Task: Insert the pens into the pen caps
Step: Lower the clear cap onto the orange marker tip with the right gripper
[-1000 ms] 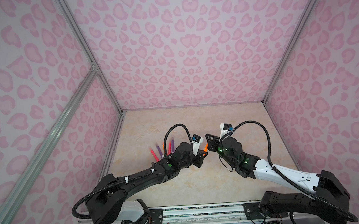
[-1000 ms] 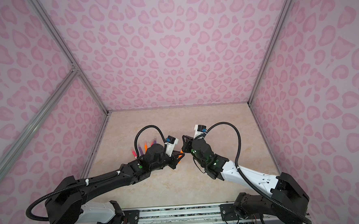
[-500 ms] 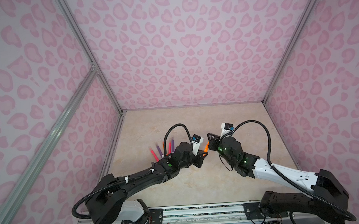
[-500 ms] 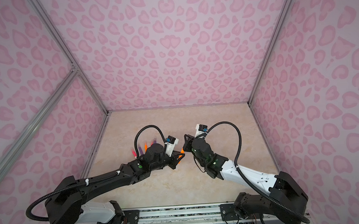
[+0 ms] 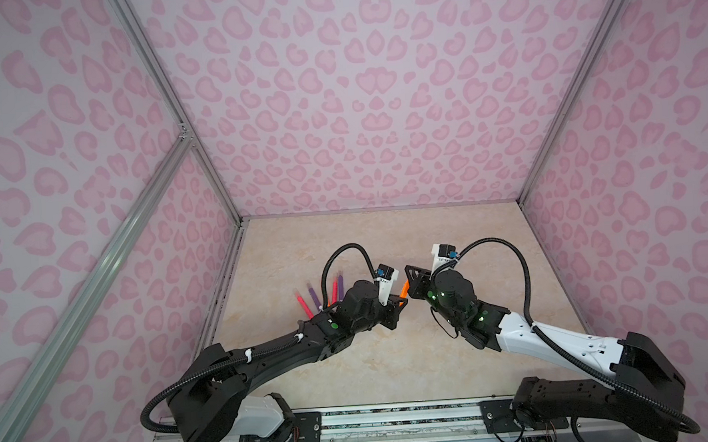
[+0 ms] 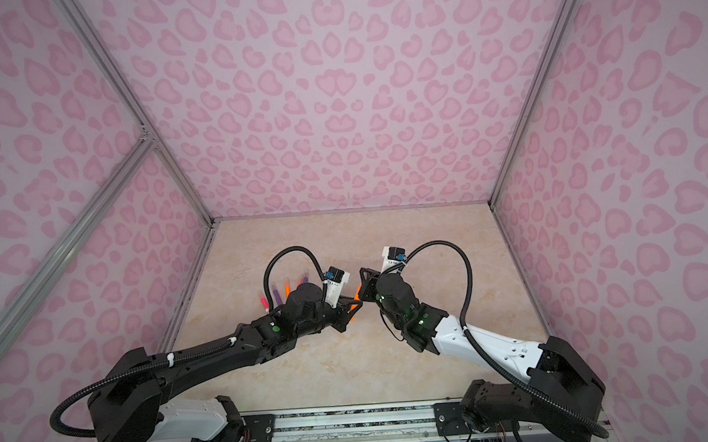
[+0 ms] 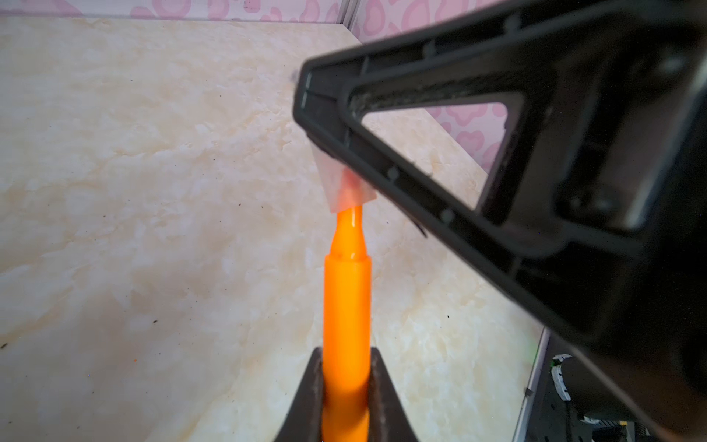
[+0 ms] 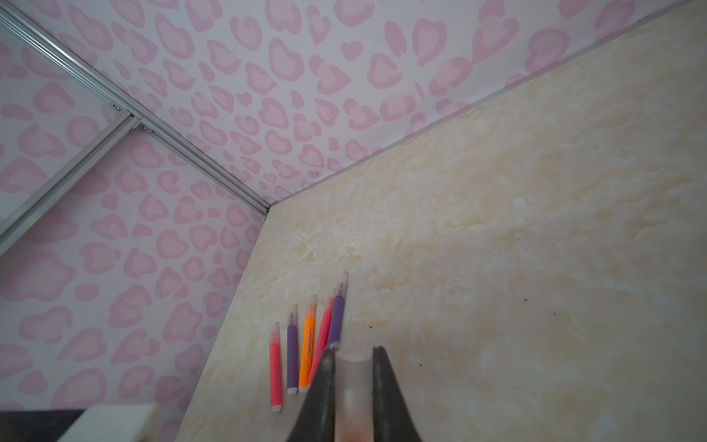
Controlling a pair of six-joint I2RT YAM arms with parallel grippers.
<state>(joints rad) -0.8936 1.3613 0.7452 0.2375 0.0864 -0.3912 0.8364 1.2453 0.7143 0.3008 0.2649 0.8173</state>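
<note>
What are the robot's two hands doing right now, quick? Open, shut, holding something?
The left gripper is shut on the orange pen.
The right gripper is shut on the clear pen cap.

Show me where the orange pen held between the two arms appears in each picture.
Top view: held orange pen, near the centre.
Top view: same spot.
Left wrist: centre, rising from the left gripper, tip in the clear cap.
Right wrist: not discernible; only the cap shows.
Shared landmark: that cap, in both wrist views.
</note>
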